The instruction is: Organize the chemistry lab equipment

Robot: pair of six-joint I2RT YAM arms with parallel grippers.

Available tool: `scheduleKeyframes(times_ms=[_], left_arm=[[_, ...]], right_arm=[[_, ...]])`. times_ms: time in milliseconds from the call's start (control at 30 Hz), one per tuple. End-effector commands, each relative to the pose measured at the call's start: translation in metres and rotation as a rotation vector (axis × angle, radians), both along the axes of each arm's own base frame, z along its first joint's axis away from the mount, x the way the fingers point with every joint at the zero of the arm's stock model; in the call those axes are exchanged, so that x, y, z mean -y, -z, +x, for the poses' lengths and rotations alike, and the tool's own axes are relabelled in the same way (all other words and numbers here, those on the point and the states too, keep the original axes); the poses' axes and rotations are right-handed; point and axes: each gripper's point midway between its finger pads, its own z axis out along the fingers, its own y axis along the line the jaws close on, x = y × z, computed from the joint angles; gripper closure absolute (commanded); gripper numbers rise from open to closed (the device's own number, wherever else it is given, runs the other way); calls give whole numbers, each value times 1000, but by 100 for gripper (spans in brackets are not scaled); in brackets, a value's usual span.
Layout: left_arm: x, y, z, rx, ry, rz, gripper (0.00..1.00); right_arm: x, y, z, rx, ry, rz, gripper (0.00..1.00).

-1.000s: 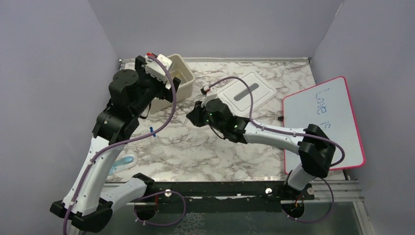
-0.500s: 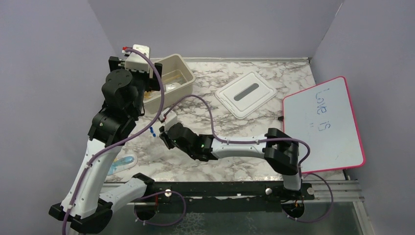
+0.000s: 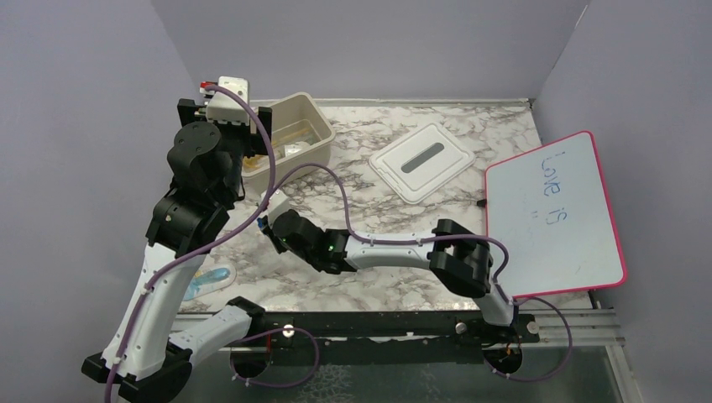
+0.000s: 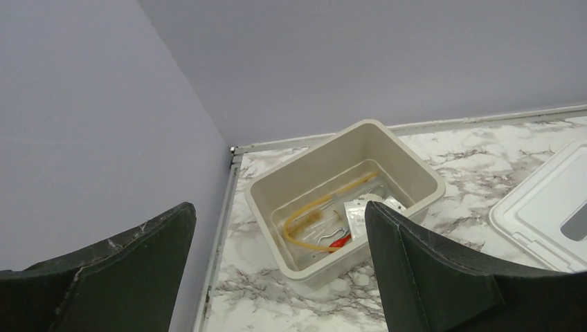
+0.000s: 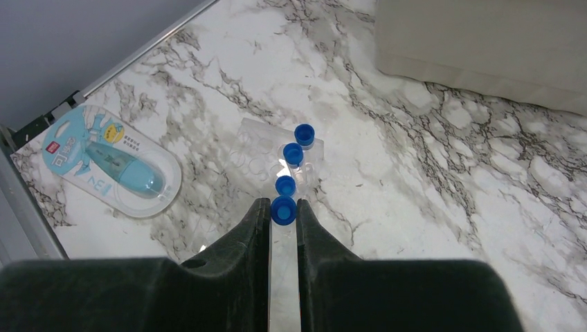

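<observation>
My right gripper (image 5: pixel 283 204) is low over the marble at the left, shut on a blue-capped clear tube (image 5: pixel 282 209) whose cap touches both fingertips. Three more blue caps (image 5: pixel 293 153) line up just beyond it in a clear tube rack. In the top view this gripper (image 3: pixel 267 227) sits close to the left arm. My left gripper (image 4: pixel 277 207) hangs open and empty above and left of the beige bin (image 4: pixel 415 166). Inside the bin lie amber tubing (image 4: pixel 304 214), a brown brush, a black-and-white packet (image 4: pixel 363 214) and a red-tipped metal tool (image 4: pixel 339 242).
A teal item in an oval blister pack (image 5: pixel 114 159) lies near the table's left front edge (image 3: pixel 210 280). The white lid (image 3: pixel 422 161) rests mid-table at the back. The red-bordered whiteboard (image 3: pixel 554 218) covers the right side. A wall stands close behind the bin.
My right arm swung from mid-table leftward and down to the blue caps, its jaws unchanged. My left arm pulled back and up, away from the bin toward the left wall.
</observation>
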Motion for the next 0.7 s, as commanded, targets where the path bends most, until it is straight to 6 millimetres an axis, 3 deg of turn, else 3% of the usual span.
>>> scheduleKeyframes(times_ms=[0, 667], left_arm=[[-6, -19, -9, 58, -18, -41, 5], [-5, -15, -9, 49, -13, -28, 4]], right_arm=[[-9, 6, -3, 7, -11, -23, 87], [-16, 34, -9, -28, -34, -91, 87]])
